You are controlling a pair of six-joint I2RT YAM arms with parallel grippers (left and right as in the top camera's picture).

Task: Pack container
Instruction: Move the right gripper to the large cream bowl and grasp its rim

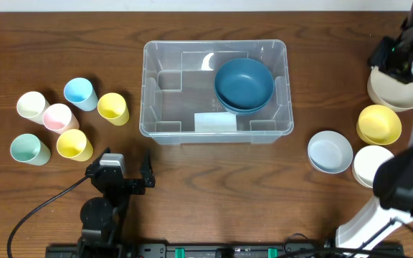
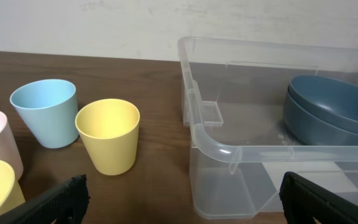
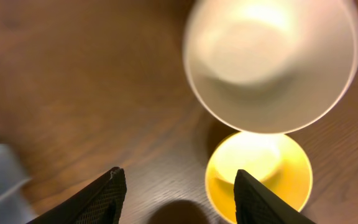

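Observation:
The clear plastic container [image 1: 146,86] stands mid-table with two stacked dark blue bowls [image 1: 244,84] in its right half. In the left wrist view its near corner [image 2: 210,140] and the blue bowls [image 2: 334,109] show. My left gripper [image 1: 124,175] is open and empty, low at the front left, facing the container and the cups; its fingers [image 2: 182,199] frame bare table. My right gripper [image 1: 391,57] is open and empty at the far right, hovering above a beige bowl [image 1: 389,89]. Its fingers [image 3: 179,193] are over the wood beside the beige bowl [image 3: 272,56] and a yellow bowl [image 3: 260,177].
Several cups stand left of the container: cream [image 1: 31,105], pink [image 1: 57,117], light blue [image 1: 79,93], two yellow [image 1: 113,108] [image 1: 74,145], green [image 1: 29,149]. On the right are a yellow bowl [image 1: 379,124], a pale blue bowl [image 1: 330,152] and a white bowl [image 1: 371,165].

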